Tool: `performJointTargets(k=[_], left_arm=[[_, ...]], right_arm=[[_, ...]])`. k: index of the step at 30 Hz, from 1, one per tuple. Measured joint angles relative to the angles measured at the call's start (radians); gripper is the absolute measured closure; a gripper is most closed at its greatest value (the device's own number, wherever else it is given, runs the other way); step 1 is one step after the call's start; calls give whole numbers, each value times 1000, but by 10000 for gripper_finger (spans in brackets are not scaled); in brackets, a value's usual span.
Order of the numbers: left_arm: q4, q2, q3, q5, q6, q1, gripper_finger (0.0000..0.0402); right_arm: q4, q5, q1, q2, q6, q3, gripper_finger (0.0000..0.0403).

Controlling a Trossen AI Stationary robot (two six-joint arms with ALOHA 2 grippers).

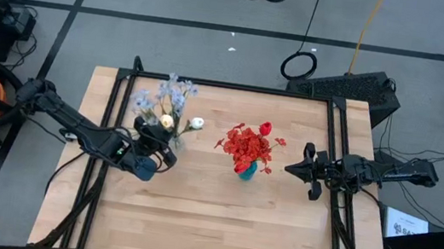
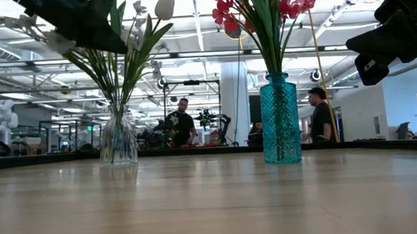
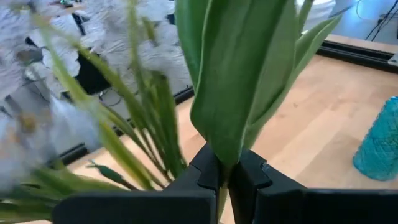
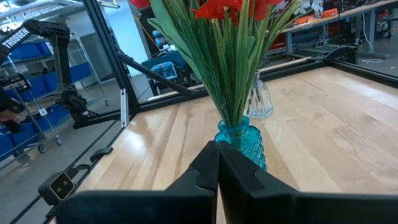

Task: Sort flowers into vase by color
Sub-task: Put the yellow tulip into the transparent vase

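Pale wooden table (image 1: pixel 209 226) with black frame rails along both sides, on a grey floor crossed by dark tape lines, with loose cables and a coiled cord beyond the far edge. Beyond the table in the low view, a large open hall with ceiling lights, shelving and two people (image 2: pixel 183 122) standing far back. On the table, a clear glass vase (image 2: pixel 118 141) holding pale blue-white sprays (image 1: pixel 166 96) and white buds (image 1: pixel 196 123) on green stems, and well to its right a teal glass vase (image 2: pixel 279 120) packed with red flowers (image 1: pixel 247 145). Left gripper (image 1: pixel 153 154) just beside the clear vase's bouquet, nearly closed, fingers (image 3: pixel 208 177) pinched on the base of a broad green leaf or stem (image 3: pixel 239 81) rising between them, with white blooms blurred close behind. Left arm reaching in from the table's left edge, stretched diagonally toward the clear vase. Right gripper (image 1: pixel 295 169) fully closed, fingers (image 4: pixel 208 171) pressed together with nothing between them, pointed at the teal vase and apart from it, raised above the surface. Right arm lying roughly level, extended inward from the right edge.
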Motion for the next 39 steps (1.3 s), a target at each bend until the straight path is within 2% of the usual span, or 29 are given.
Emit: performJointTargets(k=[3,7,12,18,29,32,39], left_arm=[[1,0,-1,6,-8,4,382],[23,0,-1,83,-9,21,369],[49,0,0,163,-9,31,332],[43,0,48,184,34,31,290],[1,-69,179,264,215,31,285],[-61,-102,215,315,240,31,285],[-348,-164,289,445,241,31,285]], right_arm=[[0,0,0,0,7,0,403],[0,0,0,0,35,0,403],[0,0,0,0,53,0,403],[0,0,0,0,57,0,403],[0,0,0,0,105,0,403],[0,0,0,0,105,0,403],[0,0,0,0,105,0,403]])
